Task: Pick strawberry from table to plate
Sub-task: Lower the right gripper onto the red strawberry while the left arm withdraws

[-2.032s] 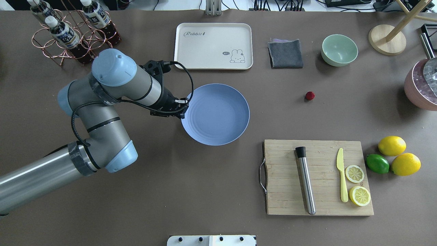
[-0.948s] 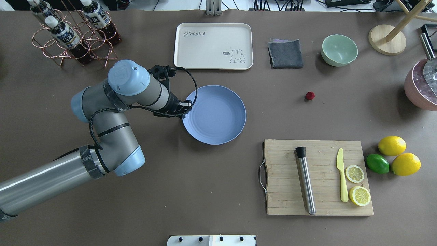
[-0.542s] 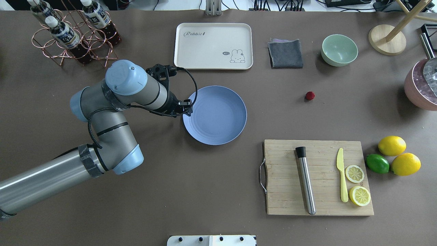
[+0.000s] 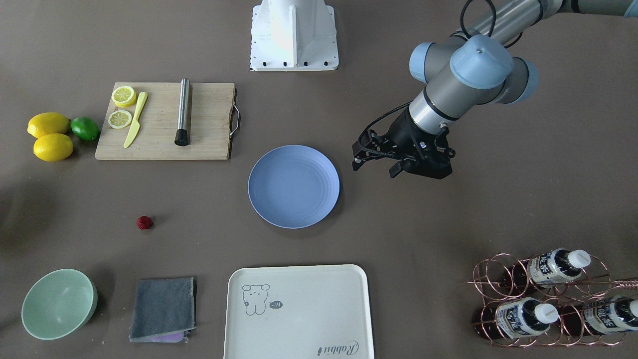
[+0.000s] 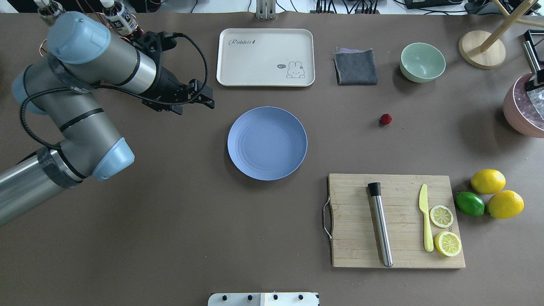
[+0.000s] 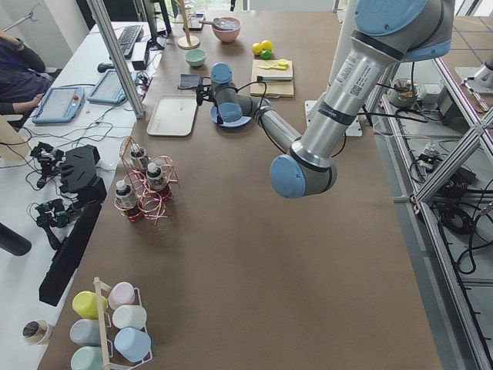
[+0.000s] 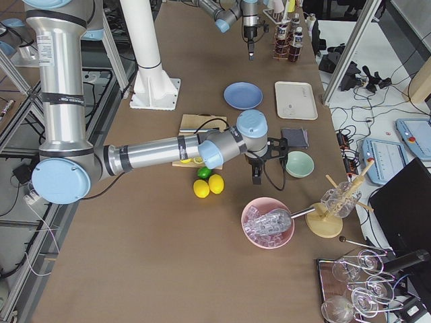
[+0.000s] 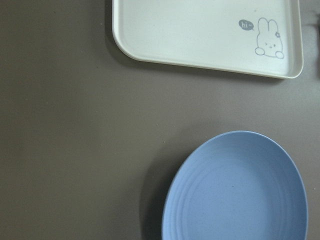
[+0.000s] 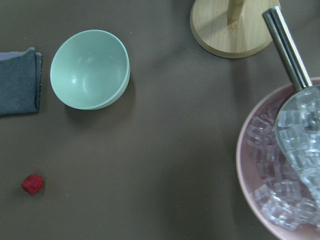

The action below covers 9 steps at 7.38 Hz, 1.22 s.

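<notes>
Reach is the whole question: in the front-facing view the strawberry point(image 4: 144, 222) is seen alone on the table point(image 4: 448, 224), with the plate point(image 4: 294, 186) parked between it and the left gripper point(image 4: 375, 168), jaws spread wide, nothing held. Overhead, the same line-up is shown, strawberry well apart from that arm. From the right-end camera the right gripper point(image 7: 256, 177) is spotted near the mint bowl point(image 7: 299, 163); open or closed can't be told, tbh. In its wrist view the strawberry is caught at lower left, so the right arm is judged nearer.
</notes>
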Available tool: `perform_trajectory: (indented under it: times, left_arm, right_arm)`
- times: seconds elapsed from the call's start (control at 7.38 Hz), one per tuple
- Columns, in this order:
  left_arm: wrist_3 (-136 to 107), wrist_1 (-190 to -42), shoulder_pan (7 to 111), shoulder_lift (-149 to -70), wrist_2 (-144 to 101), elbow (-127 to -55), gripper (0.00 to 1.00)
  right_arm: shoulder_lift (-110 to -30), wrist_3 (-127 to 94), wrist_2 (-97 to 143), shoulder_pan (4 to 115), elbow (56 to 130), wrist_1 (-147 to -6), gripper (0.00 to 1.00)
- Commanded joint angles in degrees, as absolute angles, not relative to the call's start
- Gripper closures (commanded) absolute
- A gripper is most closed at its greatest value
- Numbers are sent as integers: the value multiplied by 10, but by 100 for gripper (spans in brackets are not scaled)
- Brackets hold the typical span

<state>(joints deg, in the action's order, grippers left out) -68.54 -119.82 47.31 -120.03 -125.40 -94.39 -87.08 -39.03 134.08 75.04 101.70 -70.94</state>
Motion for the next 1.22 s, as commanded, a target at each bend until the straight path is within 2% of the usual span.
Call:
perform_trajectory:
  times: [0.0, 0.27, 0.68, 1.08]
  left_arm:
    - [-661, -1197, 514, -1166, -1278, -976, 2]
    - [-660, -1197, 541, -1150, -1290, -990, 2]
    - [-660, -1197, 540, -1141, -1284, -998, 2]
    - [-660, -1197, 535, -1141, -1281, -997, 2]
  right_arm:
    - [-777, -609, 1205, 553, 1019, -709, 1]
    - [-751, -643, 1158, 461, 999, -708, 2]
    - [-677, -600, 1147, 467, 850, -618, 3]
    - [-671, -565, 1121, 476, 830, -619, 3]
